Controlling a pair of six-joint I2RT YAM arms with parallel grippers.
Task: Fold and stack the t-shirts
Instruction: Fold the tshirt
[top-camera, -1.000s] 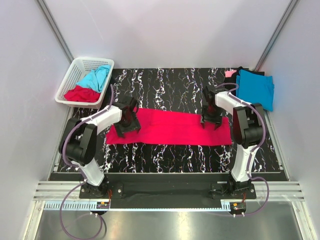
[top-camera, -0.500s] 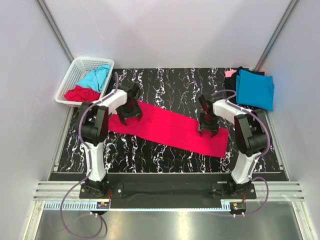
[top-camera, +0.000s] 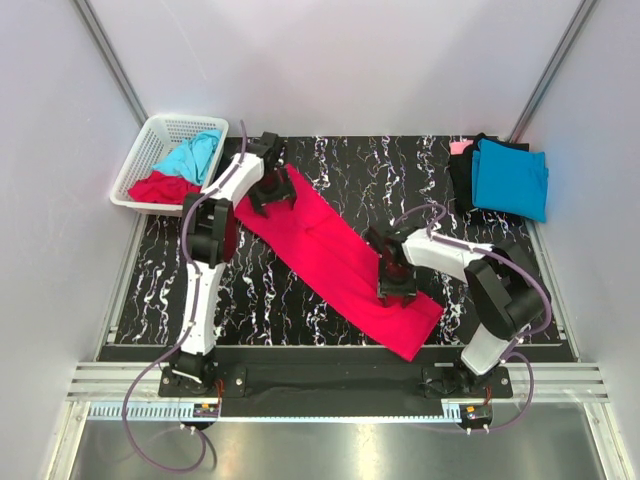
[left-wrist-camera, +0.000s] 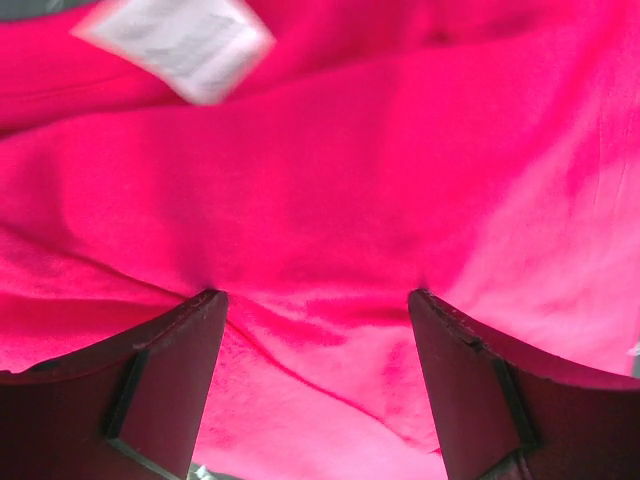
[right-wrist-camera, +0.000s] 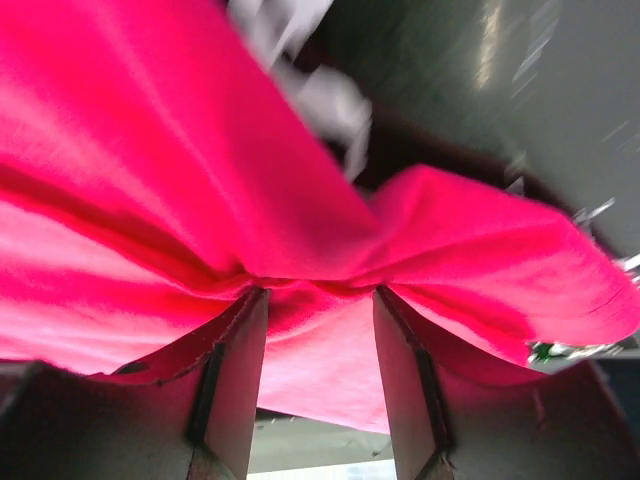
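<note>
Crimson t-shirt (top-camera: 335, 262), the one we are working, lies as a long narrow strip, its sides apparently already turned in, slanting across the black marbled table (top-camera: 340, 165) from the far left down to the near right; we judge the lengthwise folds done and the crosswise folds not yet made, since the strip is at full length; the left gripper (top-camera: 272, 192) sits on its far-left end, and the wrist view shows the fingers (left-wrist-camera: 170, 370) standing wide apart with their tips pressed into the cloth, a white label (left-wrist-camera: 175, 40) just beyond; the right gripper (top-camera: 396, 285) is on the strip close to the near-right end, where a ridge of cloth is bunched between its fingers (right-wrist-camera: 235, 370), which stand part-way apart — whether they have it truly clamped we cannot tell; outward from this, a pile rests at the table's far-right corner, a folded turquoise shirt (top-camera: 510, 178) on top, a black shirt (top-camera: 462, 182) under it and a pink shirt (top-camera: 459, 147) peeping out behind, so three look done; in the white basket (top-camera: 165, 124) off the far-left corner a crumpled turquoise shirt (top-camera: 192, 155) and a crumpled red shirt (top-camera: 155, 187) wait unfolded; we reckon the job about half done — this shirt to finish and stack, then two more.
</note>
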